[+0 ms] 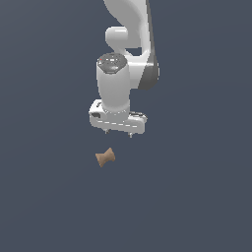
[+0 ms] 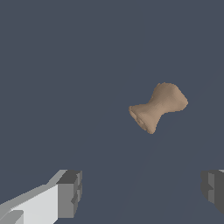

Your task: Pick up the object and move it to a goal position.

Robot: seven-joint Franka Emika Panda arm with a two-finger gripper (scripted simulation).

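Note:
The object [image 1: 105, 157] is a small tan-brown hourglass-shaped piece lying on its side on the dark grey surface. In the exterior view it sits just below the white arm's hand, slightly toward that view's left. My gripper [image 1: 118, 133] hangs above it, apart from it, with only the fingertips showing under the hand. The wrist view shows the object [image 2: 158, 107] ahead of my gripper [image 2: 142, 192], whose two grey fingers [image 2: 70, 194] stand wide apart with nothing between them.
A uniform dark grey surface [image 1: 197, 197] fills both views. The white Panda arm [image 1: 128, 44] rises toward the top of the exterior view. No other objects, containers or edges show.

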